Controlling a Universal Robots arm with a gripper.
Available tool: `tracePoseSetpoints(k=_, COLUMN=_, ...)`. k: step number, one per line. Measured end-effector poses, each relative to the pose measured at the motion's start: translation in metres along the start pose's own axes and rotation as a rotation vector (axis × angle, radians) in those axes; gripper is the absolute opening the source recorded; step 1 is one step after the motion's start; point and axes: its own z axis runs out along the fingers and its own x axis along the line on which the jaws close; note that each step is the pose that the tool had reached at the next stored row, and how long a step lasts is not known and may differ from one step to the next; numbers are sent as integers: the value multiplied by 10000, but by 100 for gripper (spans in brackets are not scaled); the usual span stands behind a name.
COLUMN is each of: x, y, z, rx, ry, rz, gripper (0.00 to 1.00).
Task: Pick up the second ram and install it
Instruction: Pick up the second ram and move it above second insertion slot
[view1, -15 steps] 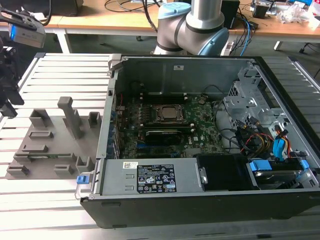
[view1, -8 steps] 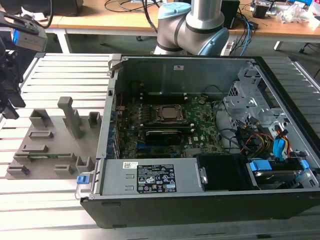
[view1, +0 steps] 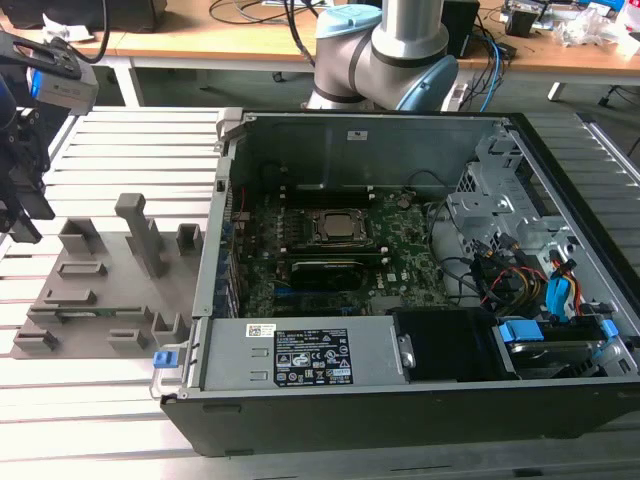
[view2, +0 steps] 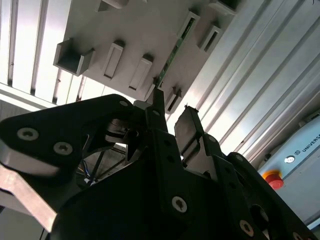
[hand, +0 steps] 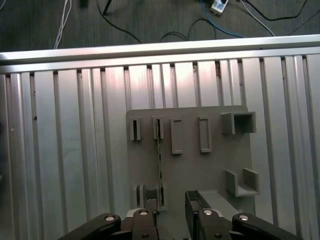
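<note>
The second ram (hand: 159, 162) is a thin green stick standing on edge in slots of the grey fixture plate (hand: 215, 165). It also shows in the second wrist view, as the ram (view2: 175, 50), and in the exterior view as a thin line (view1: 95, 313) low in the fixture (view1: 100, 270). My gripper (hand: 172, 212) hangs above the fixture's near end, open, with nothing between its fingers. One finger (hand: 149, 212) lines up with the stick's near end and the other (hand: 195, 207) stands off to the side. In the exterior view the gripper (view1: 22, 205) is at the far left.
An open computer case (view1: 400, 400) with the large green motherboard (view1: 330, 250) lies at the exterior view's right of the fixture. A tall grey post (view1: 140, 230) and several blocks rise from the fixture. The ribbed metal table (hand: 65, 150) ends at a rail (hand: 150, 47).
</note>
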Motion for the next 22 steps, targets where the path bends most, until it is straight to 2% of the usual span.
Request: tracePoseSetpoints(k=22, x=4, y=-8, z=177, rx=1, ry=-1, rz=0, gripper=36)
